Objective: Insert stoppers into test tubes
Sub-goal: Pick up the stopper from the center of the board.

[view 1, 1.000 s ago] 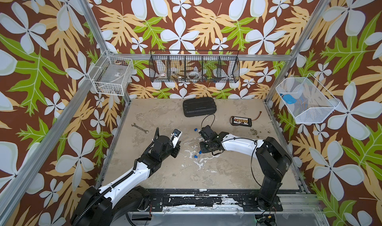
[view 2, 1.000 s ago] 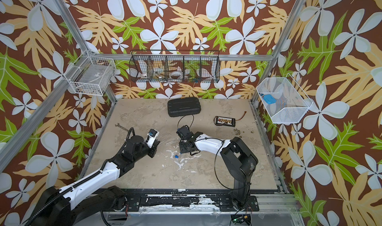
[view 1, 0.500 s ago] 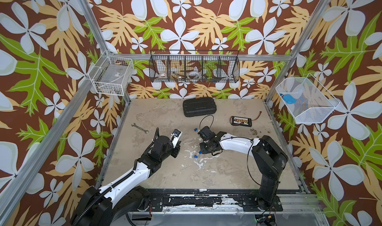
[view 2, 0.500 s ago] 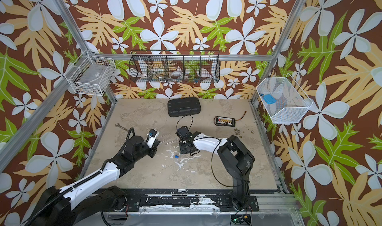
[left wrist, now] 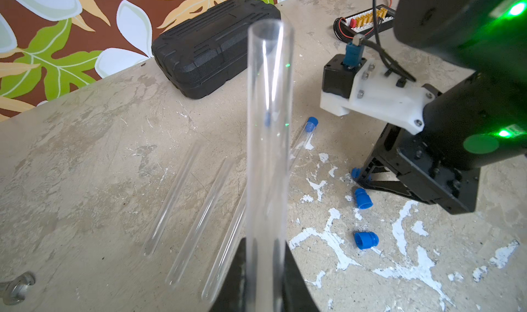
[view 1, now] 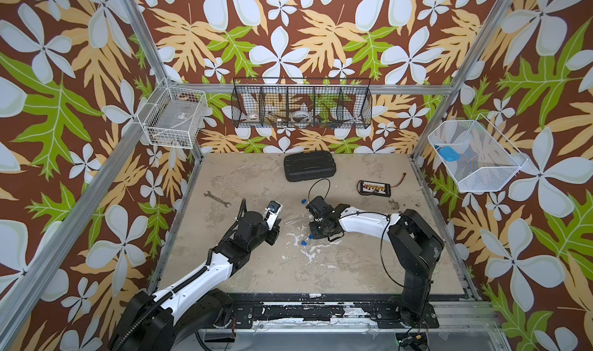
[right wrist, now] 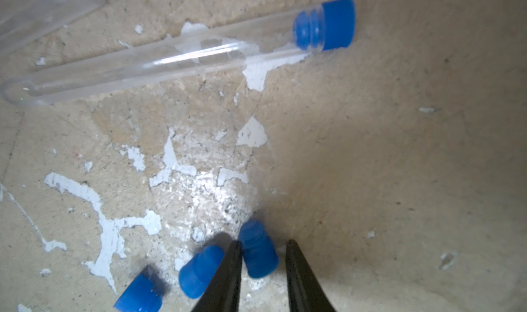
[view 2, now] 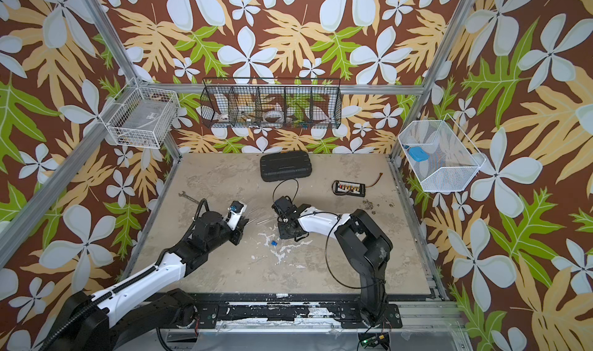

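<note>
In the left wrist view my left gripper (left wrist: 265,246) is shut on a clear test tube (left wrist: 268,125), which stands upright with its mouth open. Three bare test tubes (left wrist: 199,222) lie side by side on the table. A further tube (right wrist: 171,59) lies with a blue stopper (right wrist: 328,24) in its mouth. My right gripper (right wrist: 263,242) is low on the table. Its jaws stand either side of a loose stopper (right wrist: 258,250), one touching it and the other a little apart. Two more stoppers (right wrist: 199,270) (right wrist: 139,296) lie beside it. In a top view the right gripper (view 1: 313,235) faces the left gripper (view 1: 274,232).
A black case (view 1: 309,166) lies at the back of the table and a connector board (view 1: 374,187) with wires to its right. A grey wrench (view 1: 217,199) lies at the left. Wire baskets (view 1: 301,104) hang on the walls. Flaked white paint marks the table's middle.
The right gripper's jaws have narrowed slightly around the stopper, and the right arm's elbow has shifted left. The left arm and its tube have not moved.
</note>
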{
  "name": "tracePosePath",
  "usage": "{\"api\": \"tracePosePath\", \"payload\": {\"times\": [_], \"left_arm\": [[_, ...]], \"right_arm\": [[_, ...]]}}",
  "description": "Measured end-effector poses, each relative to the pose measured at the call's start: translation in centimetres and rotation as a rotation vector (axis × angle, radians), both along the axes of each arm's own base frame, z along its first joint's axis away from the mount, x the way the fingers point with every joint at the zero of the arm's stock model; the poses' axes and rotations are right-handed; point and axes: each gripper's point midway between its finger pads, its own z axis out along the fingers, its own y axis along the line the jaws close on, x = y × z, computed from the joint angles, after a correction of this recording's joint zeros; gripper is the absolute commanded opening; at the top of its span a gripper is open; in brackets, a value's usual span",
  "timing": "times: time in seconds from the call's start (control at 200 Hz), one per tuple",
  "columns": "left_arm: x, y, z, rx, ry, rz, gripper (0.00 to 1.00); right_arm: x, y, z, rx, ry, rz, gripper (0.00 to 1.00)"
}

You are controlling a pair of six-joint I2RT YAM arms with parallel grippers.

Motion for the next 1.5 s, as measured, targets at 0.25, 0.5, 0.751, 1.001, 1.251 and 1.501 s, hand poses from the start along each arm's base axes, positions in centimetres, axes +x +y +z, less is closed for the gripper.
{"api": "tracePosePath", "payload": {"times": [0.25,0.5,0.751,1.001,1.251,1.501], "left_arm": [[0.0,0.0,0.1,-0.003,-0.005,0.000,0.00],[0.0,0.0,0.1,-0.003,-0.005,0.000,0.00],[0.0,0.0,0.3,-0.005,-0.009,0.000,0.00],[-0.1,-0.1,0.8,0.003,-0.032,-0.017,0.00],[-1.3,-1.5,2.1,0.040,-0.094,-0.168,0.00],[-3.9,-3.3,3.0,0.104,-0.178,-0.403,0.00]], "right_arm": [[0.1,0.1,-0.1,-0.017,-0.007,0.040,0.28],[0.2,0.0,-0.1,-0.021,-0.009,0.050,0.21],[0.0,-0.1,0.6,-0.018,-0.021,0.075,0.10],[0.1,-0.6,5.8,0.049,-0.142,0.151,0.09],[-2.5,-0.9,13.0,0.154,-0.340,0.393,0.10],[-5.2,-0.1,17.7,0.206,-0.469,0.682,0.12]]}}
